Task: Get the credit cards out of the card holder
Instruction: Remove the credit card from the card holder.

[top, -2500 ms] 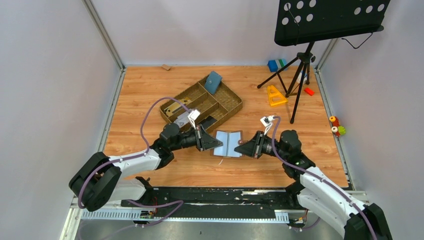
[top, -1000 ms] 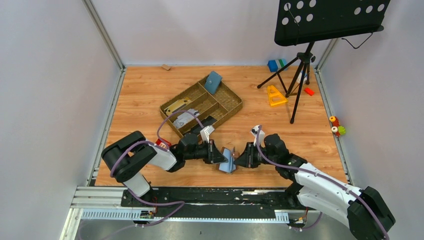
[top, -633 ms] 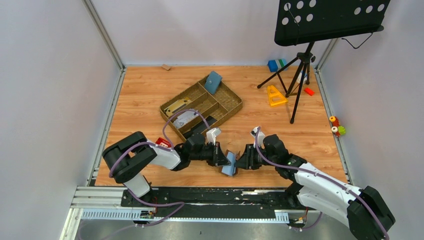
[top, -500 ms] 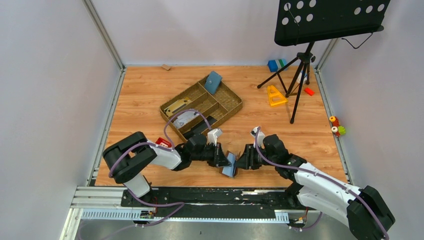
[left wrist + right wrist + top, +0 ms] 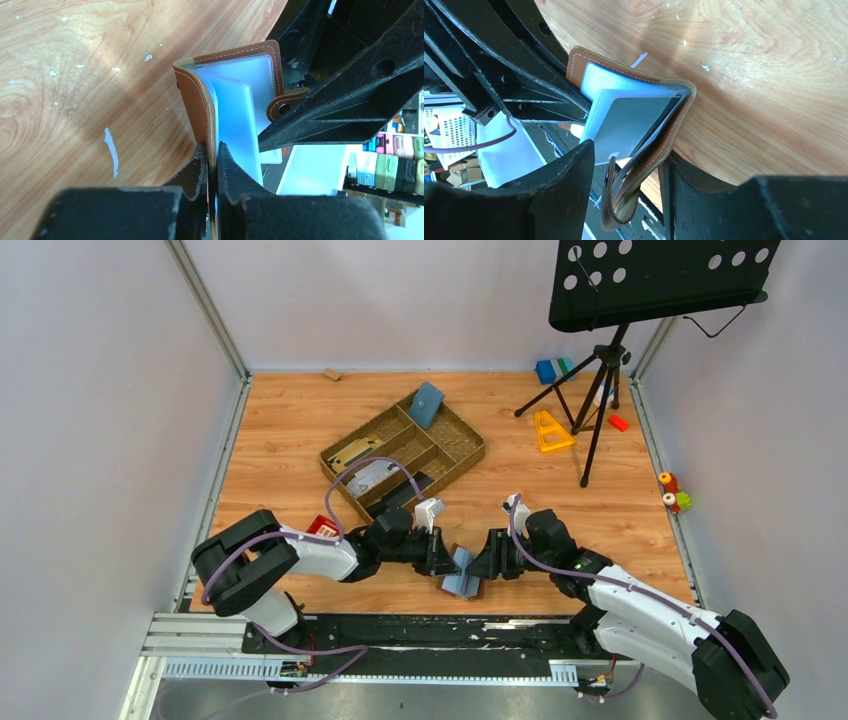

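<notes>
At the worktop's [image 5: 300, 430] 6 o'clock edge sits the half-open card holder [image 5: 462, 575], left pincer [image 5: 212, 147] clamped on one cover, right pincer [image 5: 629, 155] open astride the other; it should next pinch the grey card [image 5: 634, 125], not leather.

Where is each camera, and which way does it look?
Top: above and behind the robot, looking down at the table; left arm and right arm show, the card holder between them.
Left wrist: on the left arm, looking along the left gripper, which pinches the holder's brown cover.
Right wrist: on the right arm, looking along the right gripper, jaws apart around the holder's other side.
Shared: all three see the holder; each wrist view sees the other gripper.
</notes>
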Motion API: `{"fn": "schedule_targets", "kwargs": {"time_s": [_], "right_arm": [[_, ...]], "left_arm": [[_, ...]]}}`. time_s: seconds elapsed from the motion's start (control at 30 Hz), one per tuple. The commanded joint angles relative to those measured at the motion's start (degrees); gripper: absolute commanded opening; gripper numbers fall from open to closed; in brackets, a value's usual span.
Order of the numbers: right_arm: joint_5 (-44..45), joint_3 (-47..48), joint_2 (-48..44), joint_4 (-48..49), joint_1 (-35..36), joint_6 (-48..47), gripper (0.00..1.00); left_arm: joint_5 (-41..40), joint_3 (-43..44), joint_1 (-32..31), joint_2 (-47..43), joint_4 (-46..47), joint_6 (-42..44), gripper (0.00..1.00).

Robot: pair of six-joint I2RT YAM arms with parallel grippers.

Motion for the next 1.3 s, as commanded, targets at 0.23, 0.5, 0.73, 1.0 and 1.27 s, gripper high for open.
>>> {"fn": "schedule_targets", "kwargs": {"time_s": [0.23,0.5,0.73,1.0,1.27], "right_arm": [[0.9,-1.2,1.0,2.7,0.2,0.7,0.47],[1.6,-2.3,1.2,3.6,0.2,1.3,0.36],[0.0,-2.0,1.1,5.5,0.2,1.9,0.37],[-0.3,-0.2,0.6,4.8,0.6,2.6,0.38],[-0.5,0.3,2.6,5.5,1.2,2.5,0.38]], "left_arm": [[0.7,1.0,-0.5,-4.5,-0.2,1.3,0.27],[1.1,-0.2,-0.6,-7.4,0.3,0.6,0.55],[0.3,2.1,-1.7,-5.6,-5.3,3.1,0.67],[-0.7,3.4,-2.5,-4.5,-8.5,4.5,0.71],[0.0,3.9,-2.5,-4.4,-8.4,4.5,0.74]]}}
